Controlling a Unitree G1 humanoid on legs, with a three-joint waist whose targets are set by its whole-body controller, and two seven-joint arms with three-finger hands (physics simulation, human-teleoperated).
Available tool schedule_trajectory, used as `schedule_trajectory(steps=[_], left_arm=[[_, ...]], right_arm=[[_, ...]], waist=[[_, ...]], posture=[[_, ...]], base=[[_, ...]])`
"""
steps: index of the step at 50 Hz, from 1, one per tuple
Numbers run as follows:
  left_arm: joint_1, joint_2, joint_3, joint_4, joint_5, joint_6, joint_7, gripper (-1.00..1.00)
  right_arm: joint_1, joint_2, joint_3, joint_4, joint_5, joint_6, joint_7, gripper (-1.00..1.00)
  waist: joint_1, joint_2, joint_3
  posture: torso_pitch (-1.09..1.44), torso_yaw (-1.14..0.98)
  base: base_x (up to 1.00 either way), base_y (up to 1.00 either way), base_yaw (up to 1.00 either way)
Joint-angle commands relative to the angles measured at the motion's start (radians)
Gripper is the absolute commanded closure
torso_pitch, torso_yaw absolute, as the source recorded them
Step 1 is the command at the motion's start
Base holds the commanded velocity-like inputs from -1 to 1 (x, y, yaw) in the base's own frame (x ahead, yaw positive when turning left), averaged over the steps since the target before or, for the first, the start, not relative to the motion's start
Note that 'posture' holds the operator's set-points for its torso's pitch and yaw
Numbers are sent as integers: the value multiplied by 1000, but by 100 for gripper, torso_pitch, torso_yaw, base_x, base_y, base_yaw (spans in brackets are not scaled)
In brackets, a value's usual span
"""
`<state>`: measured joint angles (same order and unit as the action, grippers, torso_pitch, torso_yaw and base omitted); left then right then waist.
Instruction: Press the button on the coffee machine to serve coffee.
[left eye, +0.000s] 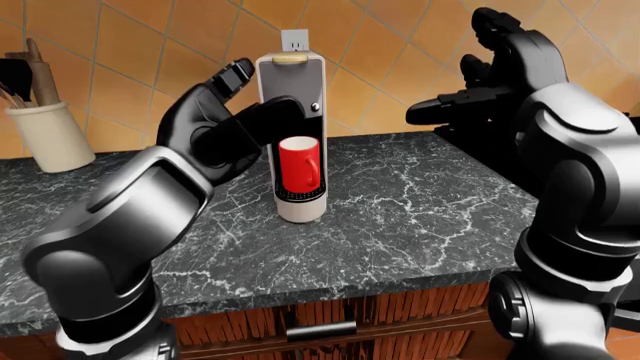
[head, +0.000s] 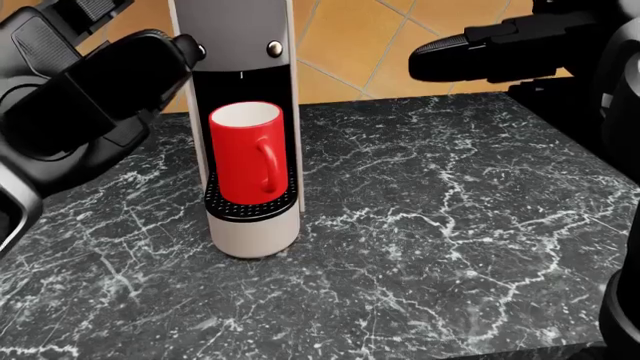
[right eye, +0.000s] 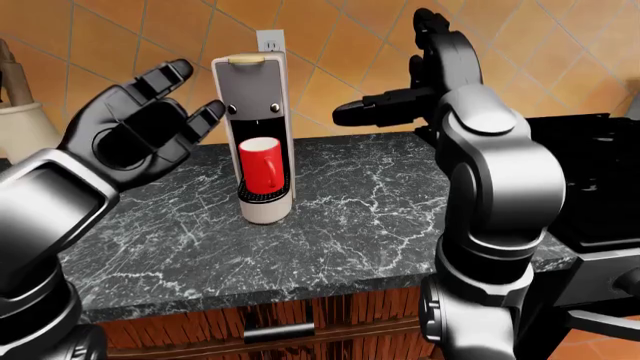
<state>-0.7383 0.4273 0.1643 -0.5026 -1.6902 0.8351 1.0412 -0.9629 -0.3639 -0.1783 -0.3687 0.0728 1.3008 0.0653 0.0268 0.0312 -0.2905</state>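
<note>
Button (head: 273, 48) on the coffee machine (right eye: 256, 97) is seen just right of the spread-fingered left hand (right eye: 140, 135), while the right hand (right eye: 385, 109) is held open, well apart.

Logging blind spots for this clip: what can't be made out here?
- Coffee machine: top cut off by the head view's upper edge.
- Left hand touching the machine or apart: cannot tell in any view.
- Red mug: contents not visible.
- Utensil crock: cut off by the right-eye view's left edge.
</note>
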Motion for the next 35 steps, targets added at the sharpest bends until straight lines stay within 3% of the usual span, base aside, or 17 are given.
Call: schedule_trajectory(steps=[1, 35], left_arm=[[-28, 5, 14, -3, 14, -18, -18, -100], [-34, -34, 17, 73, 118, -9, -107, -100]], right_arm=[[-34, -10, -6, -14, -3, -29, -2, -100], [-16, 0, -7, -25, 5, -35, -13, -100]], waist=[[0, -2, -7], [0, -6, -10]], posture=[[-45, 0], [-45, 0]], base=[[0, 0, 0], [0, 0, 0]])
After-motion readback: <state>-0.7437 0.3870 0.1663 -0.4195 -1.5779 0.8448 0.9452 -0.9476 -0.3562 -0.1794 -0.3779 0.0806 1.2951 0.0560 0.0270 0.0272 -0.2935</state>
